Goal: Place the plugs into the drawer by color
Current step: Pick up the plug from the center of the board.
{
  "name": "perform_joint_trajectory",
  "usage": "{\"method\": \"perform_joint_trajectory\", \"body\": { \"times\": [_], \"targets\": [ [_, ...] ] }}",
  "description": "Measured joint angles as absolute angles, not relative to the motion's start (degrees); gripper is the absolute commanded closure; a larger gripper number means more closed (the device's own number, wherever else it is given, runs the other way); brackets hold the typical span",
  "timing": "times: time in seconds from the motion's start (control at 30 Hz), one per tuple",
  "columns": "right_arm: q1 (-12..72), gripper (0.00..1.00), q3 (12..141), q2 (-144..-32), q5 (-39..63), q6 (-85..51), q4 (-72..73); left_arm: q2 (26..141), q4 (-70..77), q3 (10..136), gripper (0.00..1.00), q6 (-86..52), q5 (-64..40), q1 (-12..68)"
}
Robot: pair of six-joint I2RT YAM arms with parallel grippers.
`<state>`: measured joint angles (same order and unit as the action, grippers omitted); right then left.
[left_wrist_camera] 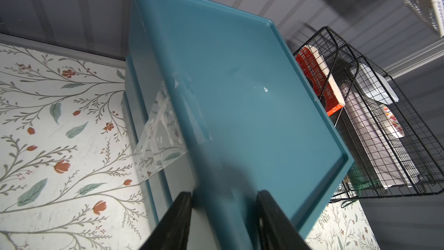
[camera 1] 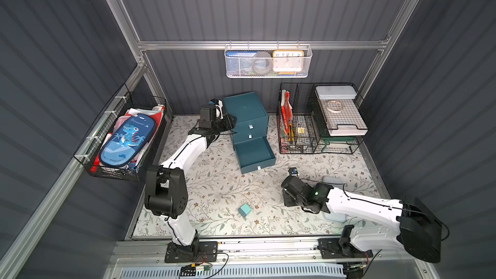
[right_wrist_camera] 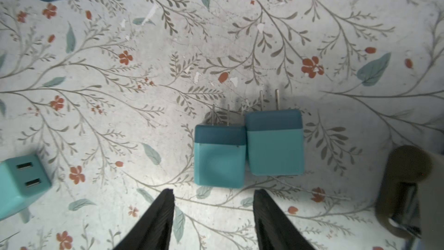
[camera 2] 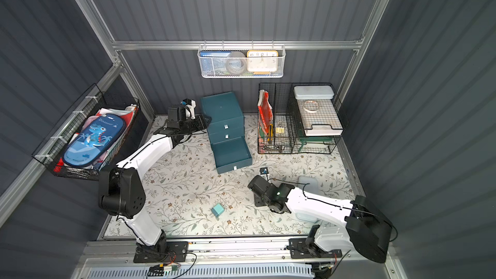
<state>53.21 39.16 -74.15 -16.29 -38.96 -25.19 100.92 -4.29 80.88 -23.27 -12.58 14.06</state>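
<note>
**Drawer cabinet** [camera 1: 245, 112]: dark teal, three tiers with white pull tabs, at the middle of the counter's [camera 1: 214, 183] back edge. The bottom drawer [camera 1: 255, 154] is pulled well out, its teal floor in plain view in both top views. The two upper tiers are closed.

**White mesh basket** [camera 1: 265, 63], hung on the back wall rail: clock, tape roll, blue packet.

**Black wire basket** [camera 1: 120, 140], on the left wall: dinosaur pencil case [camera 1: 126, 140] lying on papers.

**Black wire organizer** [camera 1: 319, 119], at the counter's back right corner: red booklet, binder clips, stacked trays, and a pale lidded box on top.

**Left arm:** stretched to the back edge. The left hand [left_wrist_camera: 224, 193] is at the cabinet's upper left edge, fingers apart with that rounded edge between them. Whether they press on it cannot be told.

**Right arm:** bent low over the counter, right of centre. The right hand [right_wrist_camera: 214, 192] points down, fingers wide apart with nothing between them.

**Plugs:** three seen, mint green with a darker teal band at the prong end and two metal prongs.
- The plug pair [right_wrist_camera: 219, 157] lies side by side, edges meeting, just ahead of the right hand's fingertips. It is hidden in the top views.
- The third plug [camera 1: 244, 209] lies alone near the middle of the front edge. Its end face shows two slots in the right wrist view.
</note>
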Motion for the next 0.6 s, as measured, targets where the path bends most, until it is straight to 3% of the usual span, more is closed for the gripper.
{"method": "perform_joint_trajectory", "body": {
  "times": [0.6],
  "targets": [
    [51.35, 0.44, 43.16, -80.53, -15.55, -36.34, -23.99, 100.92, -4.10, 80.79, 0.52, -23.33, -12.38, 14.28]
  ]
}}
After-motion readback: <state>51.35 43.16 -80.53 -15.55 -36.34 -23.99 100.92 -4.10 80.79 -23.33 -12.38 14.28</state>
